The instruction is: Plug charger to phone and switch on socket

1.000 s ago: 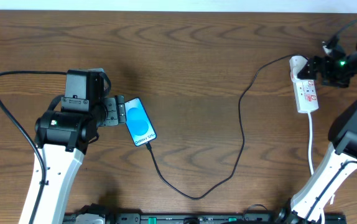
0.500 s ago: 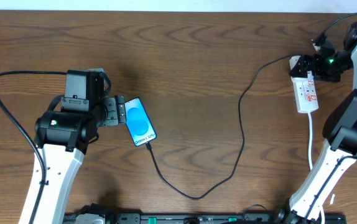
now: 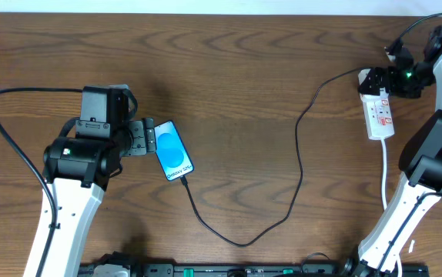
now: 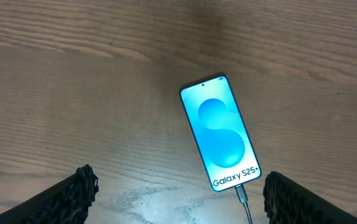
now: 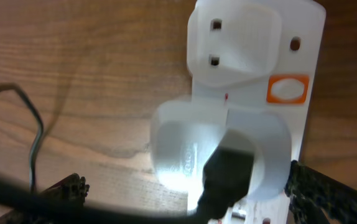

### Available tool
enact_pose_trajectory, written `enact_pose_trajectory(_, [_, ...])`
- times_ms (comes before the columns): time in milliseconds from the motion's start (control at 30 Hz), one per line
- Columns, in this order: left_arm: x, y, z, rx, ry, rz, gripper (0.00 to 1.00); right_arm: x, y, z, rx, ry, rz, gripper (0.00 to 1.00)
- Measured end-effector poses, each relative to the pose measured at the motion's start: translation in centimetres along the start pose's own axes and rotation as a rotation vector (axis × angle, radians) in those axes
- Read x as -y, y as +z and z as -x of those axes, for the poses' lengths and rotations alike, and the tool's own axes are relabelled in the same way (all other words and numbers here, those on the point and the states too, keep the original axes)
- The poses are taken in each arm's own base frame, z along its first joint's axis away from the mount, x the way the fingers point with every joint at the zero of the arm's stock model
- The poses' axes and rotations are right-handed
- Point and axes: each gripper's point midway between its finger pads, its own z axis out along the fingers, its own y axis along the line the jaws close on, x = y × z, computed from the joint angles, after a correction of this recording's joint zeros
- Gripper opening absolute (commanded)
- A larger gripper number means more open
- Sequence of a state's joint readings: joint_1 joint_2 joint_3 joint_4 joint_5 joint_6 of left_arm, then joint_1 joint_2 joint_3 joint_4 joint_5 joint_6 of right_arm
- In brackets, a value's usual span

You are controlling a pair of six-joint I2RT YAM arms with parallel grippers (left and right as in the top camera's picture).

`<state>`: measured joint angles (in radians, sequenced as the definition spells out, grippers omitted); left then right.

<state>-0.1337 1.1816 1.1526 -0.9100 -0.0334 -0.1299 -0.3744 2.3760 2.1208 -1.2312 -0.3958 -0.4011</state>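
Observation:
The phone (image 3: 173, 151) lies on the wooden table with its blue screen lit; it also shows in the left wrist view (image 4: 220, 132). The black charger cable (image 3: 298, 165) runs from the phone's lower end (image 4: 243, 200) in a loop to a white adapter (image 5: 219, 152) plugged into the white socket strip (image 3: 378, 111). My left gripper (image 3: 142, 137) is open, its fingers (image 4: 178, 202) apart beside the phone, holding nothing. My right gripper (image 3: 390, 81) hovers over the strip's far end with fingers (image 5: 185, 199) spread wide on either side of the adapter.
The strip's white cord (image 3: 384, 173) runs toward the front edge beside my right arm. A thick black arm cable (image 3: 9, 142) loops on the left. An orange-ringed switch (image 5: 287, 88) sits on the strip beside an unused outlet (image 5: 237, 37).
My right gripper has moved down and slightly left over the strip's far end. The left arm, phone and cable have not moved.

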Motion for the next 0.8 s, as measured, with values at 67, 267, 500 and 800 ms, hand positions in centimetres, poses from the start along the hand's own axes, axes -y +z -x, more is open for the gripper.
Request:
enact_pose_trajectory(67, [0.0, 0.0, 0.0, 0.000, 0.000, 0.000, 0.88, 0.1, 0.5, -0.1, 0.002, 0.002, 0.001, 0.99])
enact_pose_trajectory(267, [0.0, 0.0, 0.0, 0.000, 0.000, 0.000, 0.88, 0.2, 1.8, -0.7, -0.001, 0.029, 0.021, 0.99])
enact_pose_trajectory(500, [0.0, 0.0, 0.0, 0.000, 0.000, 0.000, 0.88, 0.1, 1.7, -0.9, -0.003, 0.055, 0.027, 0.99])
enact_pose_trajectory(800, [0.0, 0.0, 0.0, 0.000, 0.000, 0.000, 0.88, 0.1, 1.6, -1.1, -0.016, 0.059, 0.016, 0.99])
